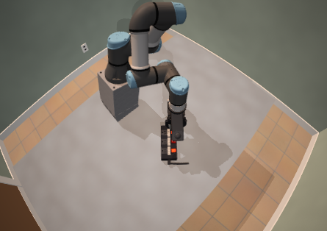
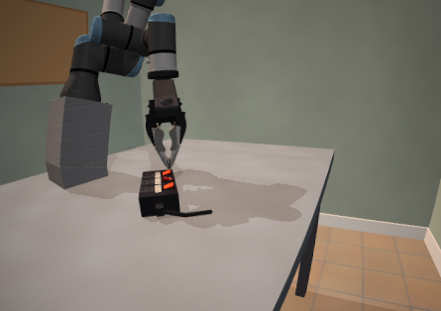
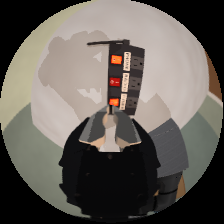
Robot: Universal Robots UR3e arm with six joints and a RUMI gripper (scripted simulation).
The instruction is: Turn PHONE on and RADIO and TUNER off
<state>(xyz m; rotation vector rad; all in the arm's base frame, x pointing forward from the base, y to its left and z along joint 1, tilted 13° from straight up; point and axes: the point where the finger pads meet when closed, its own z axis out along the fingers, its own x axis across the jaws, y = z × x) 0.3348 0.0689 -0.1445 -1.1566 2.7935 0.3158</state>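
Presently the gripper (image 2: 168,161), closed on nothing, is hovering over the power strip (image 2: 158,192) lying face-up mid-table (image 2: 249,163), cord at 6 o'clock in the top view. Tips should be pressing one rocker squarely, avoiding its neighbours.

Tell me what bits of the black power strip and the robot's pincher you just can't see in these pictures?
- White labels on the black power strip: too small and blurred in every view to read which switch is PHONE, RADIO or TUNER.
- Strip's far end, top view: covered by the closed dark two-jaw gripper.
- Whether the fingertips touch the nearest orange-red switch: unclear in the wrist view.
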